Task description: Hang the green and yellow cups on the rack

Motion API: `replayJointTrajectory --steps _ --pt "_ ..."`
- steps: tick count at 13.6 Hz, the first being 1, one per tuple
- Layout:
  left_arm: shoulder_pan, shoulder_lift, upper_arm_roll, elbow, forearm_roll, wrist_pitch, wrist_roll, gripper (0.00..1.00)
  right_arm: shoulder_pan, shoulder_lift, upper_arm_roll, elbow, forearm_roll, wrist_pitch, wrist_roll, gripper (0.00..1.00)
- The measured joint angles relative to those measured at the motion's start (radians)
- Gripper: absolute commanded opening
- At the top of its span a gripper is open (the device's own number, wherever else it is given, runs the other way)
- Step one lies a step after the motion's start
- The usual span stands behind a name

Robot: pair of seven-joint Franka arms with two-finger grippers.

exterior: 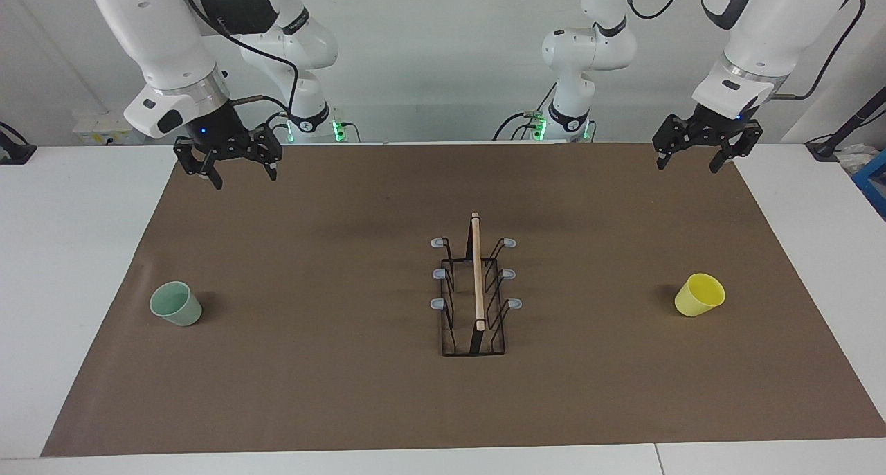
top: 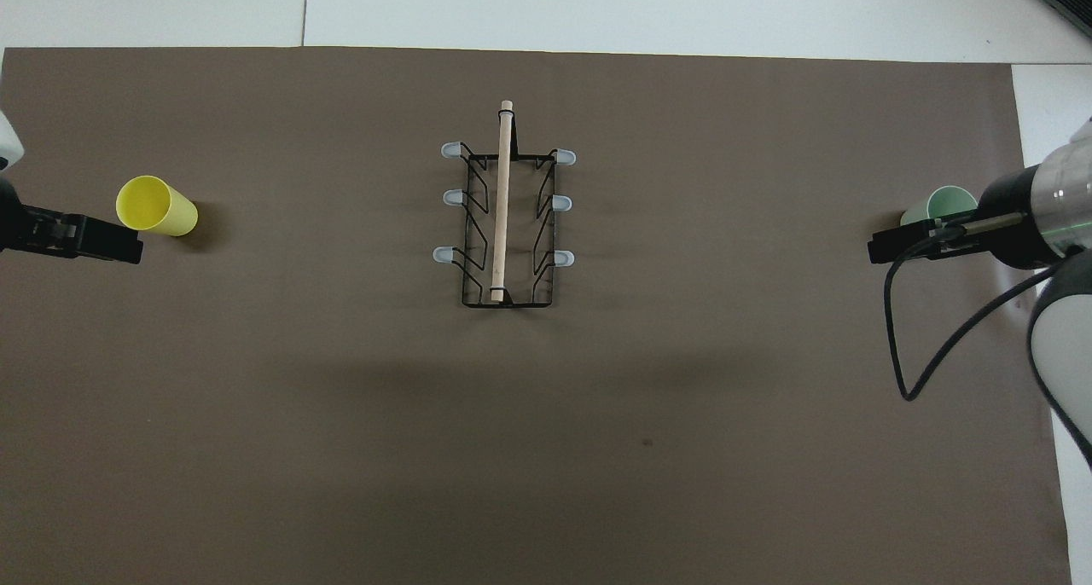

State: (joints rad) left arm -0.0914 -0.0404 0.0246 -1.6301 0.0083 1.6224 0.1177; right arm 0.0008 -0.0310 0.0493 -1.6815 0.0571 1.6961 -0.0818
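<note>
Overall, white worktop (exterior: 76,267) under a brown mat (exterior: 332,364), pale wall past the arms. Left hand (exterior: 706,153) raised, fingers apart, yellow cup (exterior: 700,295) below it. Right hand (exterior: 228,160) likewise spread above green cup (exterior: 176,303), half-hidden overhead. Rack (exterior: 474,295) between both hands, pegs bare.
</note>
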Motion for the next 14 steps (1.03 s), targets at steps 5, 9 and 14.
replayJointTrajectory --steps 5,9,14 --pt "-0.002 0.0 0.001 -0.001 0.0 -0.002 -0.006 1.0 0.0 0.007 -0.001 -0.016 -0.034 0.004 -0.001 1.0" --pt "-0.001 0.0 0.004 -0.002 0.0 -0.007 -0.016 1.0 0.002 0.035 -0.001 -0.046 -0.093 0.053 -0.025 1.0" --pt "0.006 0.0 0.016 -0.011 -0.016 -0.007 -0.031 1.0 0.011 0.063 0.002 -0.104 -0.184 0.114 -0.064 1.0"
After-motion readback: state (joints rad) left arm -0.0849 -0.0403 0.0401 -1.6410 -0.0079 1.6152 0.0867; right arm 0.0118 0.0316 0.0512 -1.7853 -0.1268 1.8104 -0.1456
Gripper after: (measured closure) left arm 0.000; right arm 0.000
